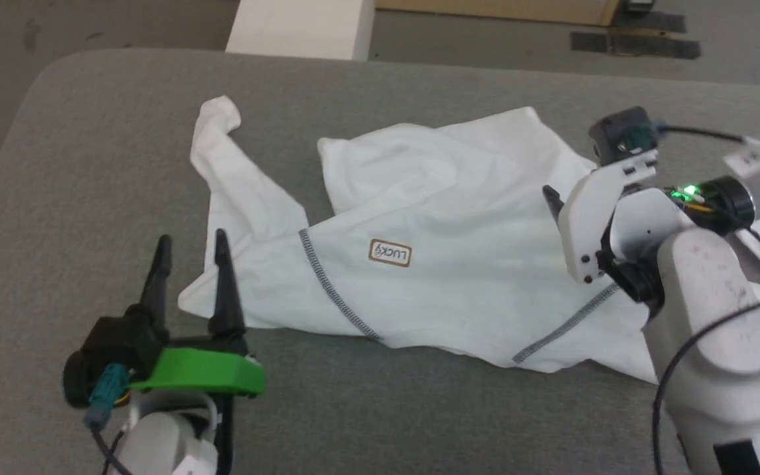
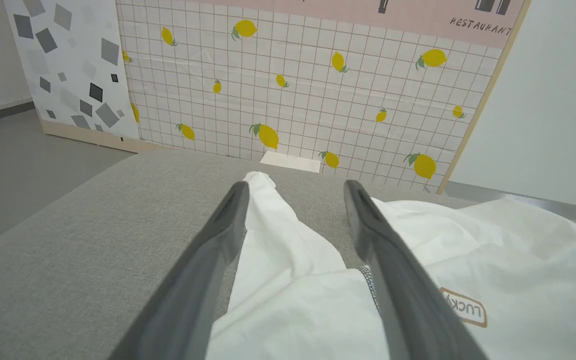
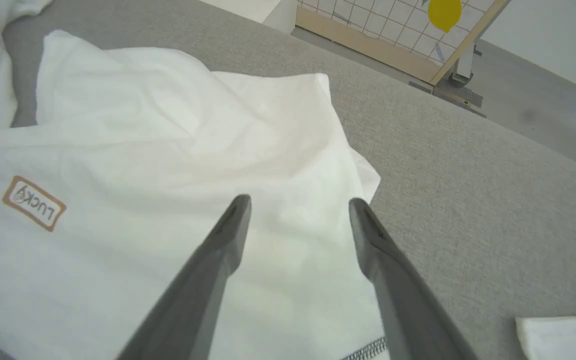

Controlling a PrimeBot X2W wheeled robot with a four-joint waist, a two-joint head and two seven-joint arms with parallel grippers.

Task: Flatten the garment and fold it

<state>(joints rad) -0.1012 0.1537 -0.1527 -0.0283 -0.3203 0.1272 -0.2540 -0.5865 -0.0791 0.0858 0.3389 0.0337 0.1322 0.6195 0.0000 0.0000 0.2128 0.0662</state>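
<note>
**Two open hands over a crumpled white shirt**

Two robot hands hover at a grey fabric-covered worktop [image 1: 90, 165]. The garment [image 1: 446, 218], a thin white long-sleeved shirt, lies rumpled across the middle of the worktop, front side up. A small brown-bordered "LUCKY" patch [image 1: 390, 253] sits on its chest, between two grey-black stitched diagonal seams [image 1: 334, 290]. One sleeve [image 1: 221, 165] trails away toward the far left, its cuff curled over.

The left hand [image 1: 192, 236] is at the near left, by the shirt's shoulder edge. Its two dark fingers are spread apart and grasp nothing. From its wrist, the sleeve shows in the gap between the fingers; whether a fingertip touches the cloth is hard to tell.

The right hand [image 3: 300, 199] is above the shirt's right side, fingers likewise spread and empty, the cloth lying loose beneath them.

Beyond the worktop's far edge stand a white box [image 1: 301, 26] and a tiled panel printed with lemons [image 2: 318, 75].
</note>
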